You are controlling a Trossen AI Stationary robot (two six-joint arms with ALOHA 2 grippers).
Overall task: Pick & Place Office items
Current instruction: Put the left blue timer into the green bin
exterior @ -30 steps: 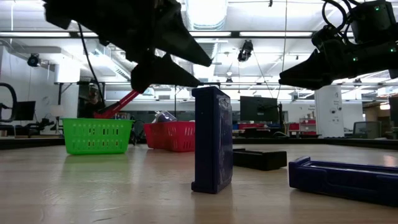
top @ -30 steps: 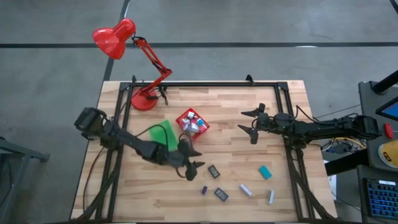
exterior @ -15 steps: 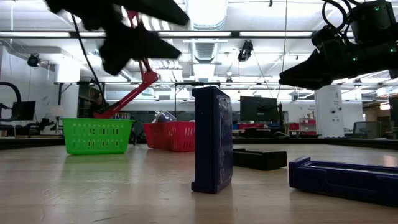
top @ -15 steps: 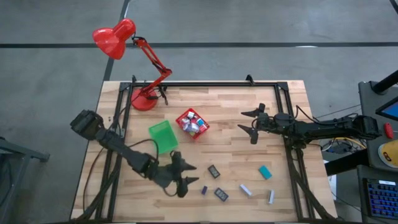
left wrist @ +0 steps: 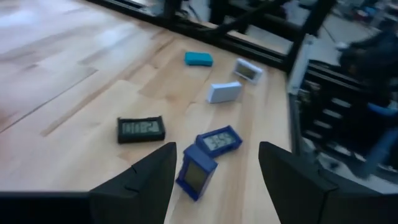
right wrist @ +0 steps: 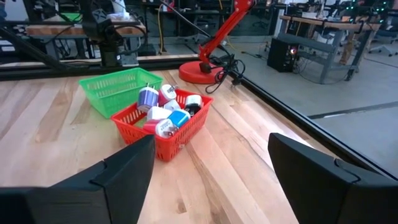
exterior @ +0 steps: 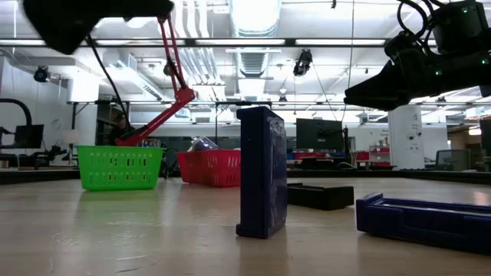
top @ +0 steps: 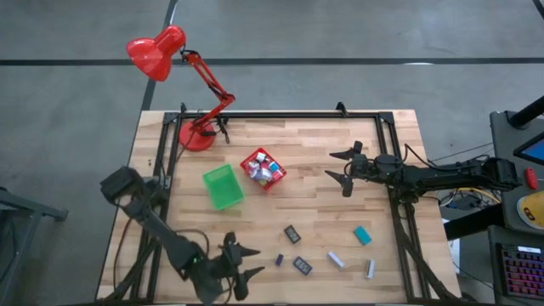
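high view: six loose items (top: 327,251) lie near the front right of the surface (top: 323,144), more in the red bin (top: 263,168), green bin (top: 223,186) empty. left gripper (top: 240,262) has swung from the bins to the front edge, low beside the items, jaws part open and empty, likely next pick. right gripper (top: 339,167) hovers mid-surface, unmoved, jaws wide, empty.

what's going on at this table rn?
A two-arm robot is sorting small office items into bins. The left gripper is open and empty near the front edge of the table, facing the loose items: a standing blue piece, a flat blue one, a black piece, two grey-white ones and a teal block. The right gripper waits open above mid-table, to the right of the red bin, which already holds several items. The green bin looks empty.
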